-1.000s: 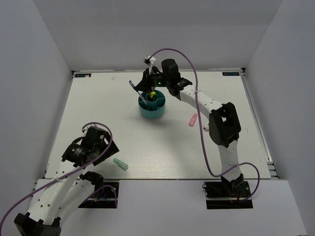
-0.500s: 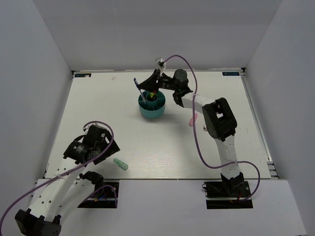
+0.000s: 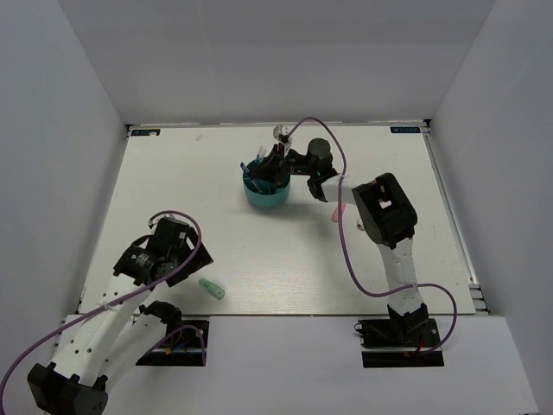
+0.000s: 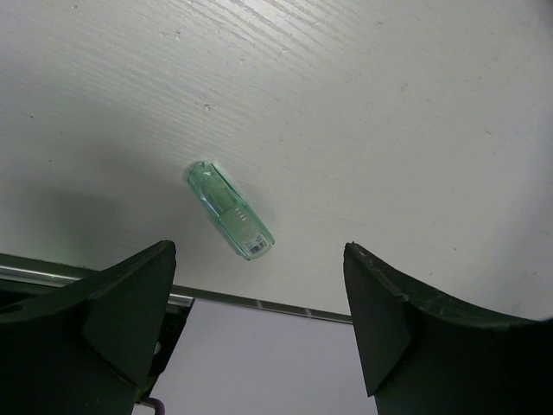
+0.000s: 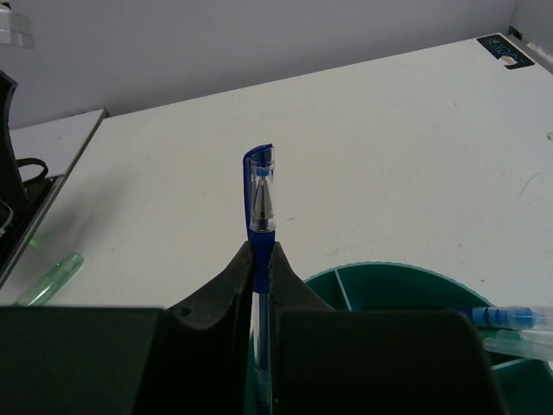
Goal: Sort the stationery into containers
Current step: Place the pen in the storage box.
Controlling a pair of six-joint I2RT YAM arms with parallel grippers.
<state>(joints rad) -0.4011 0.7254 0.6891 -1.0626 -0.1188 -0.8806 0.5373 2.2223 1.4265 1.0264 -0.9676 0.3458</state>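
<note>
The round teal organizer stands at the table's middle back and shows in the right wrist view. My right gripper is shut on a thin blue pen, held over the organizer's rim with its cap up. Another blue pen lies in the organizer. A mint-green marker lies near the front edge and shows in the left wrist view. My left gripper is open and empty, just left of and above it. A pink highlighter lies right of the organizer, partly behind the right arm.
The table's front edge runs just below the mint-green marker. White walls stand around the table on three sides. The right arm reaches across the table's right half towards the organizer.
My right gripper has lowered the blue pen towards the organizer and turned. My left gripper has shifted slightly towards the mint-green marker.
</note>
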